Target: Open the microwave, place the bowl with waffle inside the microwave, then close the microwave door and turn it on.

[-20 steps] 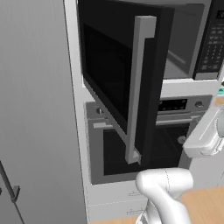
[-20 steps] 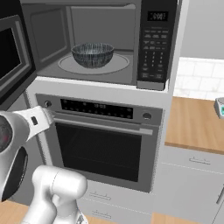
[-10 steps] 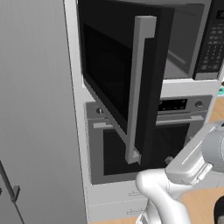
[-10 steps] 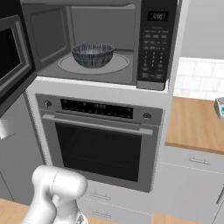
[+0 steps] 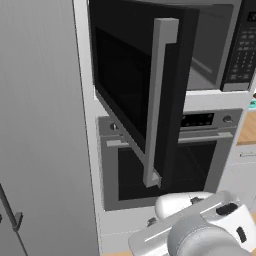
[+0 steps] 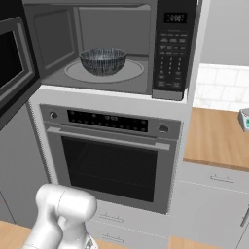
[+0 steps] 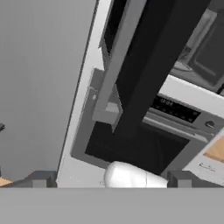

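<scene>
The microwave stands open, its keypad on the right. On the round turntable inside sits the dark blue-grey bowl; its rim hides the waffle. The microwave door swings out to the left, black, with its long vertical grey handle, seen also in the hand view as the door and the handle. My gripper is low, below the door's free edge and in front of the oven, open with nothing between its fingertips. The arm lies folded low.
A silver oven with a horizontal handle sits under the microwave. A tall grey cabinet panel stands to the left. A wooden counter with a small pale and teal object lies to the right, drawers beneath.
The arm has swung down from beside the oven's right side to a low spot under the open door. Door, bowl and base have not moved.
</scene>
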